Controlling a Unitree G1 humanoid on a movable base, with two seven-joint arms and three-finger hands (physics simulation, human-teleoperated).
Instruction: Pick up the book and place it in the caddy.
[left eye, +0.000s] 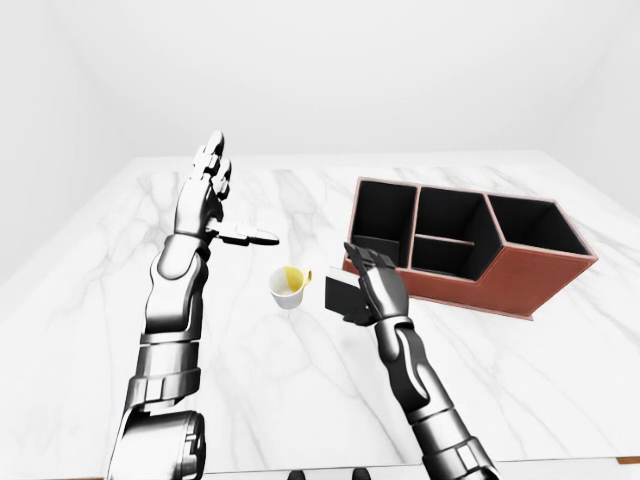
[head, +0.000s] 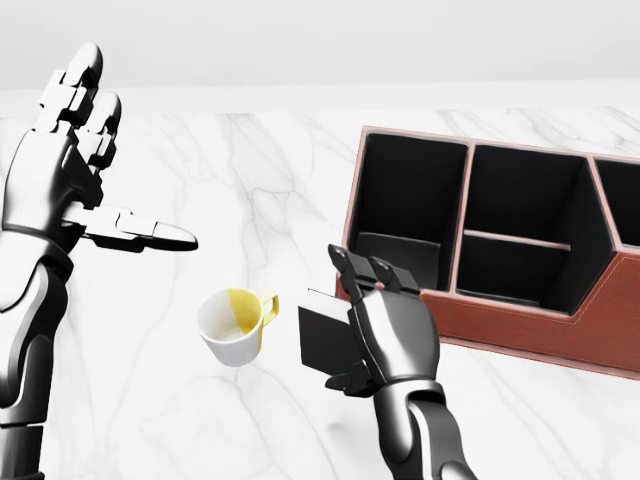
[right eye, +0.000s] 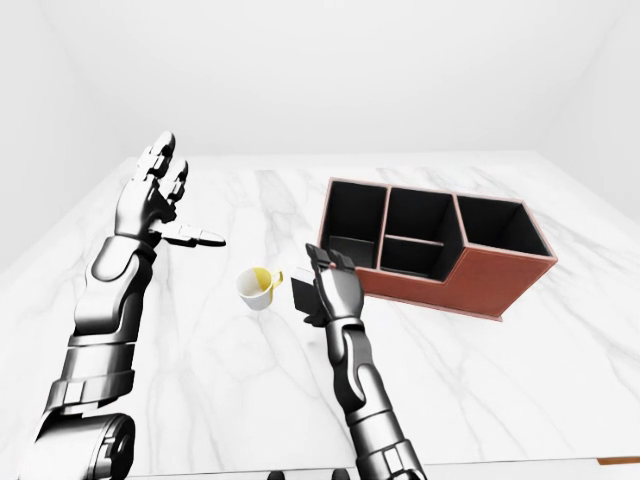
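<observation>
Right hand (head: 385, 330) curled round book (head: 322, 338), cup (head: 232, 325) beside, caddy (head: 520, 320) right, left hand (head: 75, 160) splayed

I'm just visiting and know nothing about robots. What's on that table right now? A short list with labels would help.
Table: white marble
Book: dark, held upright by the right robot hand, just left of the box; book
Box: brown caddy, black compartments, nothing visible inside
Cup: white, yellow inside, tilted, left of the book
Left robot hand: raised, fingers spread, holding nothing
</observation>
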